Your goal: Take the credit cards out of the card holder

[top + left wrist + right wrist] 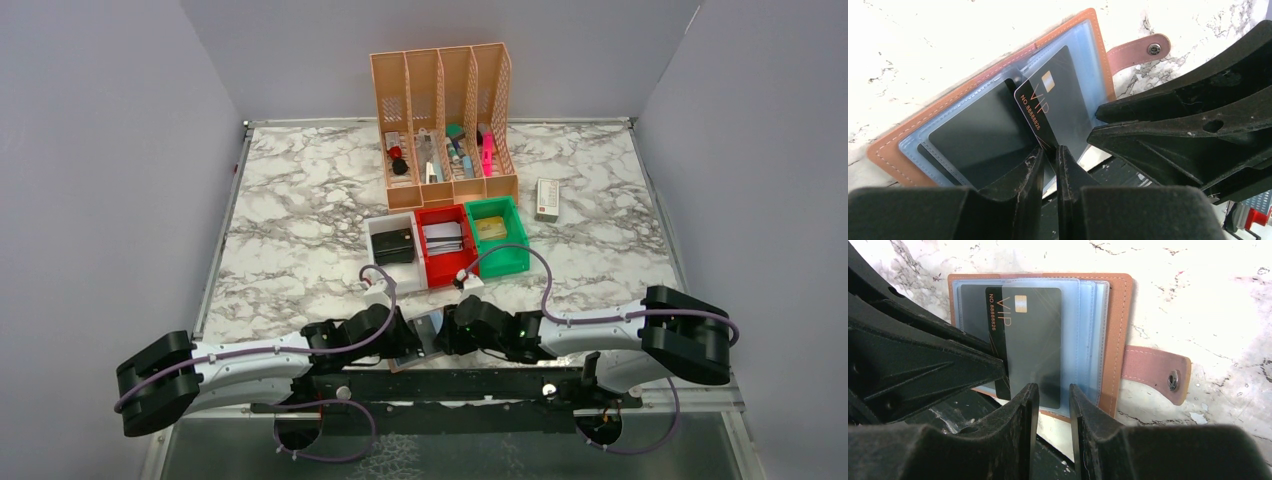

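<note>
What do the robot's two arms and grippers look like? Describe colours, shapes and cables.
The left arm and right arm have white links between bulky black joint housings. A lilac cable loops along each. Green lights glow near the right wrist. The left gripper and right gripper each have two black angular fingers, scuffed pale at the edges.
</note>
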Robot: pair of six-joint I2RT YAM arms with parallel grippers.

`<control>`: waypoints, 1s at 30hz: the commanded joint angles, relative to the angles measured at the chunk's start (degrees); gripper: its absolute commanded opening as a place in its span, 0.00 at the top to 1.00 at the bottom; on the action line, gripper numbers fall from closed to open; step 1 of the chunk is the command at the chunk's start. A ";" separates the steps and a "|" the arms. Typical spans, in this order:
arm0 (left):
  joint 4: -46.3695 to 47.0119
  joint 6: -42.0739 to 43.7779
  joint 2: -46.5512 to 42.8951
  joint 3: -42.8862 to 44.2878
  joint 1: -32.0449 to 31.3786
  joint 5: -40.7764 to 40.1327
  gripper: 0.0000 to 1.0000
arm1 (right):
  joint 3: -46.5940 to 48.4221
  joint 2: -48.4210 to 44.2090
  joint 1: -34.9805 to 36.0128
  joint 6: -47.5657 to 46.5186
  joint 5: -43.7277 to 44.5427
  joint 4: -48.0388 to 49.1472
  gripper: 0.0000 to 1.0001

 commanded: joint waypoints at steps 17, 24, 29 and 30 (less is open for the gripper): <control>4.36 0.21 1.79 -0.67 -0.25 0.23 0.68 | 0.35 3.03 0.10 -0.59 0.38 -4.07 0.66; 3.27 -0.11 0.90 -0.68 -0.25 0.07 0.80 | -0.04 1.97 0.08 -0.30 0.91 -4.70 0.66; 1.43 -0.61 -0.86 -1.27 -0.26 -0.16 0.84 | -0.25 1.48 0.00 0.25 1.66 -5.51 0.66; 0.82 -0.76 -1.28 -1.19 -0.25 -0.29 0.85 | -0.22 1.55 0.00 0.31 1.58 -5.47 0.66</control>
